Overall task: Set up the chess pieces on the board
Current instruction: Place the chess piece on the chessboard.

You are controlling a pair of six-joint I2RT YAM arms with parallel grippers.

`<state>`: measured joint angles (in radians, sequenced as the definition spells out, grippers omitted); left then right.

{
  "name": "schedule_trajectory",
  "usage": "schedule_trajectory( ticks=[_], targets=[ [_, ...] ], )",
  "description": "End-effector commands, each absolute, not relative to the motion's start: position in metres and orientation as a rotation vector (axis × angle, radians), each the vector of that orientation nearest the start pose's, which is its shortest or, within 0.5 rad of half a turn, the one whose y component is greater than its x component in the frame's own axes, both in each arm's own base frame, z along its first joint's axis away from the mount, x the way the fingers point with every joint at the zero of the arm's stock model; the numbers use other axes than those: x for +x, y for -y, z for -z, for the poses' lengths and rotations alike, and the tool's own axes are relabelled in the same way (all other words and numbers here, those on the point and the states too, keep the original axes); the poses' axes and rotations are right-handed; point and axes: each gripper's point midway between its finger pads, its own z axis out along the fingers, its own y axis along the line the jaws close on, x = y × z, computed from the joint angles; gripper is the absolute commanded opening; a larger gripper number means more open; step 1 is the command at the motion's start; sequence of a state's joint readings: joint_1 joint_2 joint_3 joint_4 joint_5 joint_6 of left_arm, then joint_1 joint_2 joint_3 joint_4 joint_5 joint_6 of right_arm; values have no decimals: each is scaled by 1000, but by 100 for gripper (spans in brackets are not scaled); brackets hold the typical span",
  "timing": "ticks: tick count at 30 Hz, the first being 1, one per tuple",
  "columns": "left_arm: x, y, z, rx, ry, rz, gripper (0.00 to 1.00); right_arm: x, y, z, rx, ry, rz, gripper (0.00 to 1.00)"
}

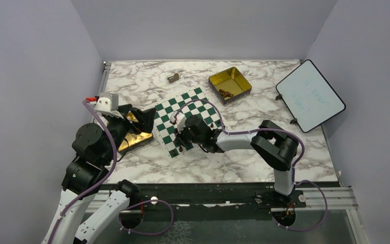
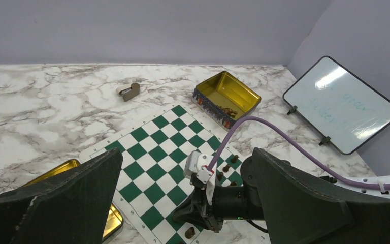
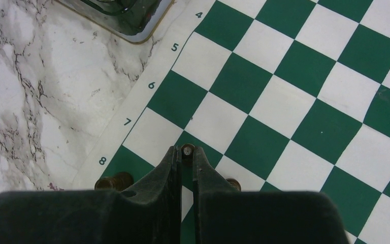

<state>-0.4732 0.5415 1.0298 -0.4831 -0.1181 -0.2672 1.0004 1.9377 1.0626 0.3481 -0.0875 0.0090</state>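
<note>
**Piece placement: state at the board's near-left corner**

1. Left claw (image 1: 139,121): at left centre of the top view, above the left gold tin (image 1: 134,140). The jaws stand fully apart and hold nothing.
2. The board (image 1: 183,108): lies flat on the marble tabletop (image 1: 132,81) at frame centre, turned at an angle. Most squares are bare.
3. Right claw (image 3: 186,155): low over the rows marked 7 and 8 at the lower left of the right wrist view. The jaws are nearly closed and pinch one chess piece (image 3: 187,149) by its head. Whether its base touches the square cannot be told.
4. Placed pieces: one (image 3: 114,181) sits at the corner beside the 8, and another (image 3: 232,183) sits just right of the fingers.
5. Supply: further chess pieces (image 1: 227,93) lie in the open tin (image 1: 229,81) at upper centre-right.

Handling note: the pieces are judged light, rigid and smooth, with narrow bases, so they tip or roll readily. Grip high on the stem or head with the axis upright, and release only once the piece is seated. The mat looks thin and may shift if dragged.
</note>
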Motion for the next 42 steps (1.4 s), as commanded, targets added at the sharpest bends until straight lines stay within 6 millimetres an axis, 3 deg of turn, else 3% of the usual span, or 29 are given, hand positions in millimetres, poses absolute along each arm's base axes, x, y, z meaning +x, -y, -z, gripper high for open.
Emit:
schedule_trajectory(
  ticks=[1,15,32,38,42],
  targets=[
    [212,94,-377,67,-1583,470,99,264,-443,-49,-1058,-1900,-691,5],
    [211,95,-378,70,-1580,474,99,263,-437,-44,-1062,-1920,-662,7],
    [212,97,-380,74,-1574,482,99,263,-437,-58,-1057,-1912,-671,25],
    [216,101,-377,79,-1584,494,99,269,-439,-77,-1011,-1909,-663,31],
    [222,105,-365,86,-1608,488,99,273,-439,-95,-973,-1889,-655,33]
  ],
)
